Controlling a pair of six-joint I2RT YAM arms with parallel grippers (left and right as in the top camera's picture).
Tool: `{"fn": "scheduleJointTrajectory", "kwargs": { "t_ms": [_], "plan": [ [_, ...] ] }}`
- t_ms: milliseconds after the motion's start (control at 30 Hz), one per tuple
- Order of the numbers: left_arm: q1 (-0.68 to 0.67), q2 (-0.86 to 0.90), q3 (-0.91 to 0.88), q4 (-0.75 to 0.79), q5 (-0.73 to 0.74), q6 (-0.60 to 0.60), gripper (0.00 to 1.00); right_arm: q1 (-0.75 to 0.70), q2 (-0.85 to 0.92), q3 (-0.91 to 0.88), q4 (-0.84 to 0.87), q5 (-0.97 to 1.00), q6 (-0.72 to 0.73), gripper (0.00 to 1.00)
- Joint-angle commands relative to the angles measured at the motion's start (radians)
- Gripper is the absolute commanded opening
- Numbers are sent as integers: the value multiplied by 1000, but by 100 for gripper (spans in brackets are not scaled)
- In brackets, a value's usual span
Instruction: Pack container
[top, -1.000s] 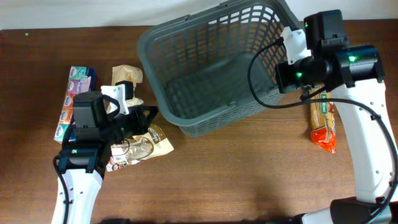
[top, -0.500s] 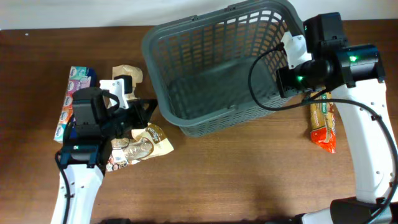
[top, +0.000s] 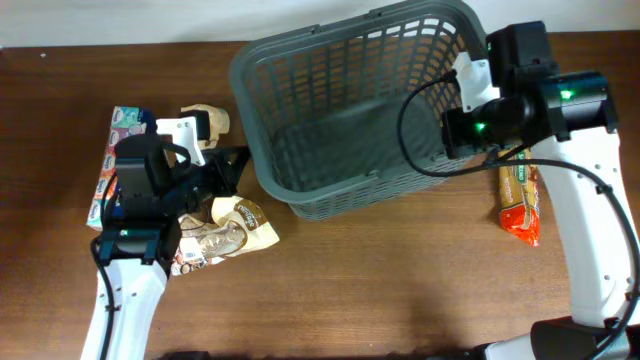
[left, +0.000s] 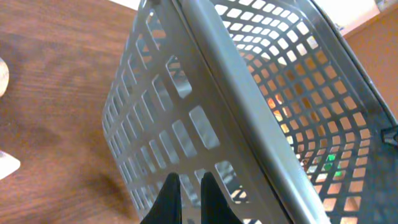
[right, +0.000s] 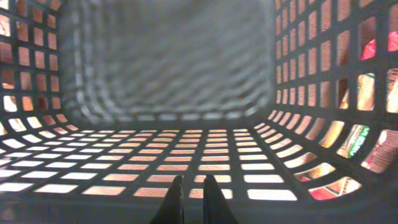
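The container (top: 330, 190) is a large dark grey lattice basket at the back centre of the overhead view, tipped so its opening faces up and left. My right gripper (top: 449, 128) is at its right wall, and in the right wrist view its fingers (right: 189, 186) are shut on the container's lattice wall (right: 168, 62), looking into the empty inside. My left gripper (top: 243, 160) is at the container's left corner. In the left wrist view its fingers (left: 188, 186) are shut with a narrow gap, right against the outside of the wall (left: 236, 93), holding nothing I can see.
A blue and pink tissue pack (top: 118, 160), a beige bag (top: 205, 120) and brown snack bags (top: 235, 235) lie on the wooden table at the left. An orange biscuit pack (top: 520, 200) lies right of the container, also showing through the lattice (right: 379, 46).
The container has shifted slightly right and tipped further. My left gripper has moved up to the container's left corner. The right arm has barely moved.
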Motion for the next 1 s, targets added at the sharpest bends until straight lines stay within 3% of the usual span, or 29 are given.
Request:
{"fn": "scheduleJointTrajectory", "kwargs": {
  "t_ms": [0,200,467,967],
  "plan": [
    [-3,30,18,26,-7,-6,2,40,-1,8,-12,-16,18,4],
    [-3,59,18,49,8,-5,2,93,-1,8,-8,-15,48,4],
    [-3,79,19,212,180,-9,2,102,-1,8,-9,37,69,4],
    [-2,139,19,288,213,-21,2,102,-1,-14,-27,37,103,4]
  ]
}}
